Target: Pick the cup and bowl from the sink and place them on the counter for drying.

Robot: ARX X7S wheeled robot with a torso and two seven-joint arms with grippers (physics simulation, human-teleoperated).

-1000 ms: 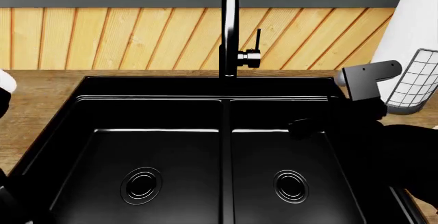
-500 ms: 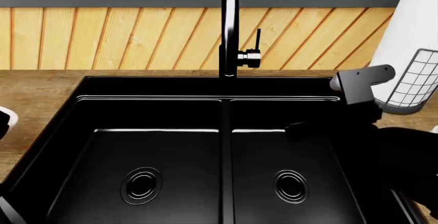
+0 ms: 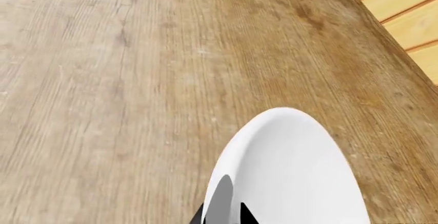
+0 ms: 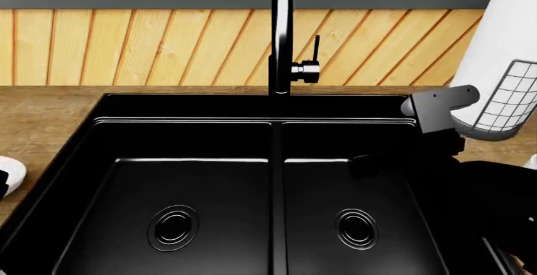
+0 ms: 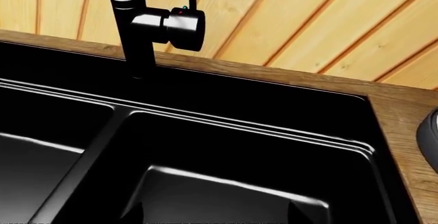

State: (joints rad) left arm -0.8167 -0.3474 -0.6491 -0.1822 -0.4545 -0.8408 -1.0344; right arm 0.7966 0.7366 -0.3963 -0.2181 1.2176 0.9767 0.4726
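My left arm has carried the bowl [image 4: 10, 173] nearer along the counter's [image 4: 38, 121] left part beside the sink [image 4: 273, 187]; its end effector [image 3: 222, 215] pinches the bowl's rim. Farther right, my right end effector [image 4: 363, 163] hangs over the right basin; I cannot tell its opening. Both basins hold nothing; the cup is partly seen on the counter right of the sink.

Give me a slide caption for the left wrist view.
Left wrist camera: white bowl over the wood-grain counter, fingers at its rim.
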